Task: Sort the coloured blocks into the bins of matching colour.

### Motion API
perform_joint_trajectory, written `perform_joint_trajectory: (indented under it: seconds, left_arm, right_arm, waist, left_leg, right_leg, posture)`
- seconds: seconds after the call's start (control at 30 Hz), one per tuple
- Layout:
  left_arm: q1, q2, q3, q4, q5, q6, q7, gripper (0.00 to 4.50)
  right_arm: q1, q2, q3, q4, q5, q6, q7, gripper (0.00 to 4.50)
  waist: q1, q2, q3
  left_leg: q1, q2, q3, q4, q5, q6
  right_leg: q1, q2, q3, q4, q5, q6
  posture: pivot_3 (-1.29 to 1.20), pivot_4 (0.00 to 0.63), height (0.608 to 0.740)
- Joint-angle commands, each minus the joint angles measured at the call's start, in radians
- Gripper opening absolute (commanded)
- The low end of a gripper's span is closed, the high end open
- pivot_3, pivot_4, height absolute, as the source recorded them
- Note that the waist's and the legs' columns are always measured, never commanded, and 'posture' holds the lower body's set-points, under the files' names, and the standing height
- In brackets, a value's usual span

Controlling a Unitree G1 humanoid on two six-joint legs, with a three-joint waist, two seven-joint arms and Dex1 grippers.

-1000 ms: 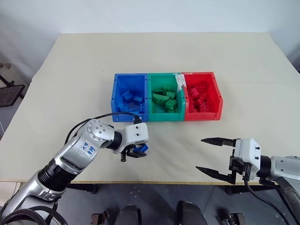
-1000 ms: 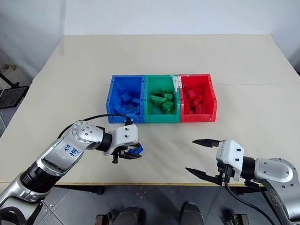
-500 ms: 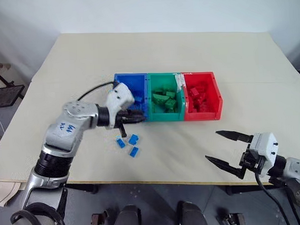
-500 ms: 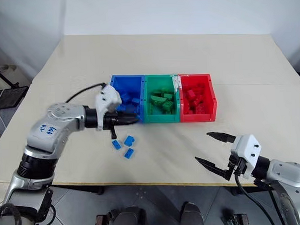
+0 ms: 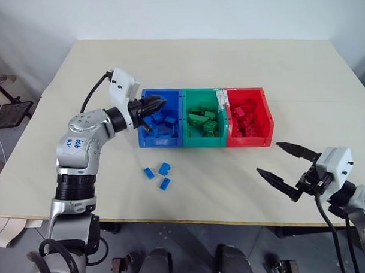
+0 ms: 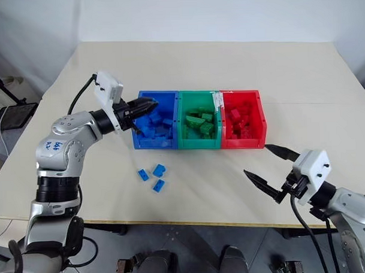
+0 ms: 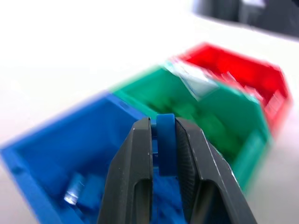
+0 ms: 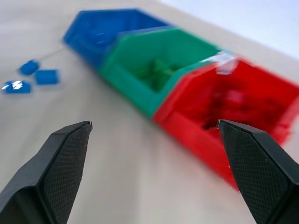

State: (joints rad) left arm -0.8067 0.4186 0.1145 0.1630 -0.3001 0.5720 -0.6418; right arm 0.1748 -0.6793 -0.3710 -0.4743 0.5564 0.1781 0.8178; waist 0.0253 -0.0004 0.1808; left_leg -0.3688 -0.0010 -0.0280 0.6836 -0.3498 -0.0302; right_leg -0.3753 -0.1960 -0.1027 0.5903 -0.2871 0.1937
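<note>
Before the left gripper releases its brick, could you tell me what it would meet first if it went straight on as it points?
Probably nothing soon: the left gripper points level across the open top of the blue plastic bin; depth is unclear.

My left tool (image 7: 163,140) covered most of the blue brick (image 7: 166,149) pinched in it, leaving one edge visible. The bins (image 7: 205,107) beyond were blurred, their contents indistinct. My right tool (image 8: 154,135) had its fingers cut off at the picture's edge.

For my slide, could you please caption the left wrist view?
Left gripper shut on a blue brick above the blue bin.
</note>
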Motion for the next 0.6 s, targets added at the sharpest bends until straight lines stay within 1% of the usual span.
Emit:
perform_joint_trajectory:
  seconds: [0.03, 0.07, 0.13, 0.2, 0.33, 0.4, 0.5, 0.6]
  left_arm:
    - [-0.025, -0.013, 0.021, 0.089, -0.016, -0.074, -0.017, 0.36]
    - [-0.029, -0.013, 0.024, 0.106, -0.019, -0.088, -0.023, 0.36]
    - [-0.033, -0.001, 0.017, 0.116, -0.031, -0.093, -0.066, 1.08]
    - [-0.018, 0.019, 0.026, 0.109, -0.068, -0.092, -0.14, 1.56]
    - [0.026, 0.081, 0.034, 0.131, -0.041, -0.2, -0.192, 2.85]
    - [0.063, 0.135, 0.048, 0.123, -0.051, -0.234, -0.247, 3.45]
    - [0.152, 0.235, 0.089, 0.089, -0.079, -0.301, -0.362, 3.45]
    - [0.23, 0.315, 0.135, 0.077, -0.105, -0.327, -0.429, 3.45]
  right_arm:
    - [-0.011, 0.001, -0.023, -0.034, 0.017, 0.003, -0.014, 4.5]
    - [-0.018, 0.0, -0.021, -0.033, 0.016, 0.0, -0.015, 4.5]
    - [-0.031, -0.001, -0.014, -0.029, 0.014, -0.002, -0.014, 4.5]
    - [-0.048, -0.004, -0.002, -0.025, 0.011, 0.0, -0.011, 4.5]
    - [-0.093, -0.012, 0.026, -0.021, 0.007, 0.008, -0.001, 4.5]
    - [-0.124, -0.018, 0.038, -0.013, 0.007, 0.01, 0.007, 4.5]
    - [-0.155, -0.029, 0.069, 0.006, -0.007, 0.003, 0.041, 4.5]
    - [-0.175, -0.043, 0.107, 0.025, -0.028, -0.013, 0.085, 4.5]
  waist:
    - [-0.002, 0.0, 0.0]
    - [-0.003, 0.0, 0.0]
    - [-0.005, 0.0, 0.0]
    - [-0.004, 0.0, 0.0]
    - [-0.007, 0.0, 0.0]
    - [-0.008, 0.0, 0.0]
    - [-0.018, 0.0, 0.0]
    - [-0.026, 0.0, 0.0]
  left_leg:
    - [0.0, 0.0, 0.0, 0.0, 0.0, 0.0]
    - [0.0, 0.0, 0.0, 0.0, 0.0, 0.0]
    - [0.0, 0.0, 0.0, 0.0, 0.0, 0.0]
    - [0.0, 0.0, 0.0, 0.0, 0.0, 0.0]
    - [0.0, 0.0, 0.0, 0.0, 0.0, 0.0]
    - [0.0, 0.0, 0.0, 0.0, 0.0, 0.0]
    - [0.001, 0.0, 0.0, -0.001, 0.0, 0.0]
    - [0.0, 0.0, 0.0, -0.001, 0.0, 0.0]
  right_leg:
    - [0.0, 0.0, 0.0, 0.0, 0.0, 0.0]
    - [0.0, 0.0, 0.0, 0.0, 0.0, 0.0]
    - [0.0, 0.0, 0.0, 0.0, 0.0, 0.0]
    - [0.0, 0.0, 0.0, 0.0, 0.0, 0.0]
    - [0.0, 0.0, 0.0, 0.0, 0.0, 0.0]
    - [0.0, 0.0, 0.0, 0.0, 0.0, 0.0]
    - [-0.001, 0.0, 0.0, 0.0, 0.0, 0.0]
    - [-0.001, 0.0, 0.0, 0.0, 0.0, 0.0]
  posture:
    - [0.0, 0.15, 0.74]
    - [0.0, 0.15, 0.74]
    - [0.0, 0.15, 0.74]
    - [0.0, 0.15, 0.74]
    - [0.0, 0.15, 0.74]
    - [0.0, 0.15, 0.74]
    - [0.0, 0.15, 0.74]
    - [0.0, 0.15, 0.74]
